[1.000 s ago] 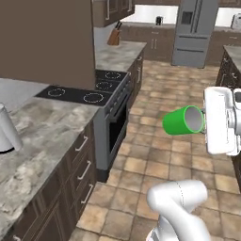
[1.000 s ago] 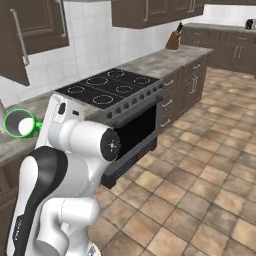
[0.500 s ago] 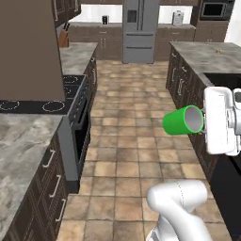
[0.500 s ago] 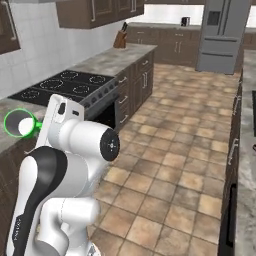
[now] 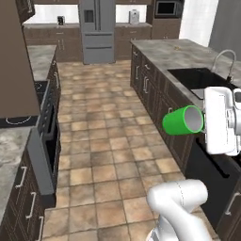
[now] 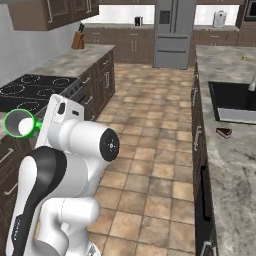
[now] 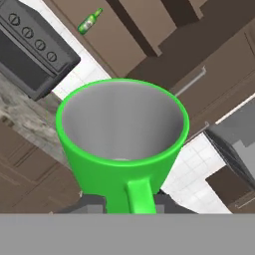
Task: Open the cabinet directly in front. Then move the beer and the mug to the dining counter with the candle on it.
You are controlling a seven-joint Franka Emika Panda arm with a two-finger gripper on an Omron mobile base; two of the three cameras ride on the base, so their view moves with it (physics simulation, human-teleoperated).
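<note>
In the left base view, your hand sat at the right, level with the sink edge, and held the mug on its side. The mug's mouth faced right toward the hand's white body and its base pointed left over the tiled floor. A long stone table ran along the right with a dark sink and a faucet. A steel fridge stood at the far end of the aisle. A stove sat at the left.

In the right base view, you had the mug at the left edge, just left of the white arm, its greyish inside facing the camera. The stove lay behind it, and a knife block stood on the far left table. The sink was on the right.

In the hand view, the mug stood open toward the camera, its handle toward the bottom edge. The dark fingers were closed on its lower wall at either side of the handle. The beer showed small at the top left, against brown cabinet panels.
</note>
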